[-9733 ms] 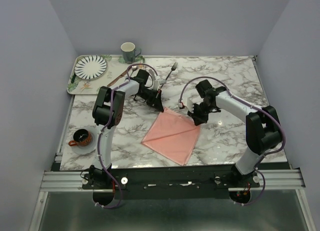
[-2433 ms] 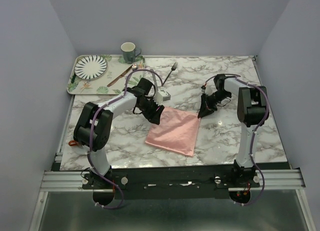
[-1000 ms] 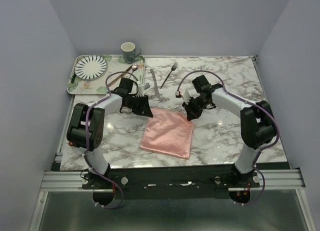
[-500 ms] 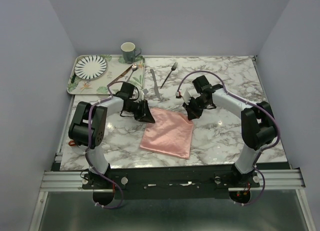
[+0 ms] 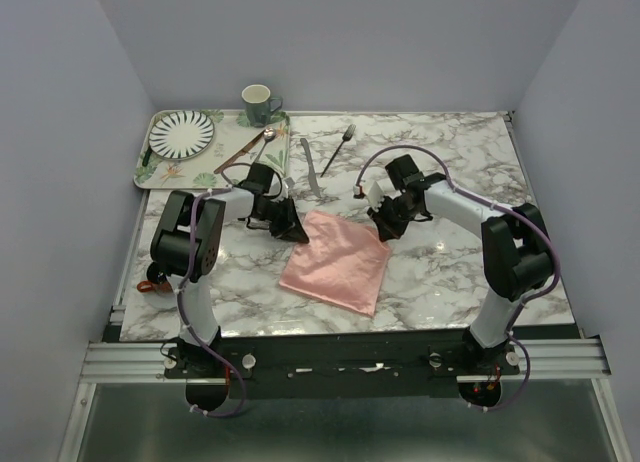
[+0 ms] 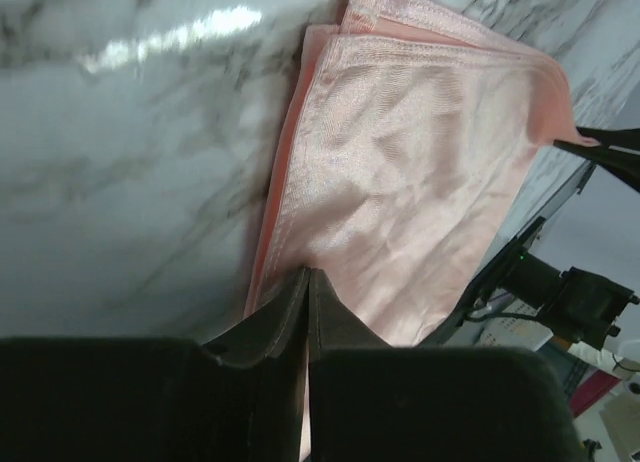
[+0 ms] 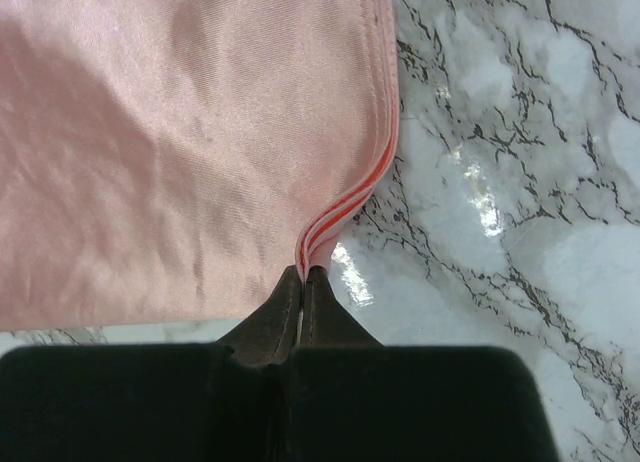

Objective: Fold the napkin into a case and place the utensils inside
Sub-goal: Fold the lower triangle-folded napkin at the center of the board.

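The salmon-pink napkin [image 5: 335,264] lies folded into a rough rectangle on the marble table [image 5: 450,282], not a narrow case. My left gripper [image 5: 297,232] is at its left side, jaws together on the cloth's edge [image 6: 307,274]. My right gripper [image 5: 385,230] is shut on the far right corner, where the stacked layers of the napkin [image 7: 170,132] bunch at the tips [image 7: 302,272]. The napkin [image 6: 410,202] shows soft creases. The utensils lie beyond it: the fork [image 5: 338,147] and the knife [image 5: 311,169], both untouched.
A patterned tray [image 5: 150,167] at the back left carries a striped plate [image 5: 182,132], a spoon [image 5: 262,140] and a brown-handled utensil [image 5: 235,154]. A mug [image 5: 258,104] stands on its back right corner. A brown cup [image 5: 155,277] sits near the left edge by the left arm.
The left gripper moved slightly left and nearer at the napkin's left side and stayed closed. The napkin's near edge shifted slightly. The right gripper kept its hold in place.
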{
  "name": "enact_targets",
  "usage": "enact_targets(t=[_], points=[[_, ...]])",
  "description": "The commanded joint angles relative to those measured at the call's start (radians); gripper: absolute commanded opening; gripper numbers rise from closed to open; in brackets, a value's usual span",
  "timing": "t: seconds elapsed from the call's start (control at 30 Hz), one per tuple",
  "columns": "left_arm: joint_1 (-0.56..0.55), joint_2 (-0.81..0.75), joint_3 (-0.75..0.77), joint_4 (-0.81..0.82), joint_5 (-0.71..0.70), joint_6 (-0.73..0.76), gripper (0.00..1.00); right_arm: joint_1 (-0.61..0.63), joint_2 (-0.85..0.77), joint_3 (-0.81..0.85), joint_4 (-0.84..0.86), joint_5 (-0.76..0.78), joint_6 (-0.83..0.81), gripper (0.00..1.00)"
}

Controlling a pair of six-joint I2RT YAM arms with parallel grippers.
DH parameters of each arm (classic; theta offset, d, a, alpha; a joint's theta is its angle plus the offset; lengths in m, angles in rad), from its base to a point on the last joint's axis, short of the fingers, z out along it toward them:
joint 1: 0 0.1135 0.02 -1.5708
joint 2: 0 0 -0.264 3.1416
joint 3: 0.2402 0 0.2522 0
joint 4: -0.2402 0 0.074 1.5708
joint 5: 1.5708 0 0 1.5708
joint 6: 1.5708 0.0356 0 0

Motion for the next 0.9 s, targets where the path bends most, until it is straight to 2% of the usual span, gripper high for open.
enact_targets(t=[0.0, 0.13, 0.2, 0.37, 0.5, 0.63, 0.87], points=[[0.002, 0.084, 0.125, 0.024, -0.093, 0.063, 0.13, -0.015, 0.003, -0.001, 0.056, 0.092, 0.065, 0.01], [0.008, 0.071, 0.183, 0.015, -0.097, 0.103, 0.13, -0.053, 0.020, 0.027, 0.055, 0.087, 0.104, 0.01], [0.008, 0.028, 0.167, 0.013, -0.074, 0.097, 0.14, -0.055, 0.007, 0.025, 0.052, 0.068, 0.098, 0.01], [0.005, -0.041, 0.056, 0.061, 0.013, -0.104, 0.14, -0.053, -0.018, 0.039, 0.029, -0.003, 0.113, 0.01], [-0.016, -0.098, -0.030, 0.110, 0.027, -0.175, 0.13, -0.053, -0.026, 0.036, 0.019, -0.023, 0.110, 0.01], [-0.038, -0.084, -0.056, 0.116, 0.021, -0.189, 0.13, -0.044, -0.029, 0.033, 0.012, -0.052, 0.096, 0.01], [-0.041, 0.020, -0.051, 0.099, -0.050, -0.193, 0.04, -0.024, -0.067, 0.012, 0.015, -0.091, 0.039, 0.01]])
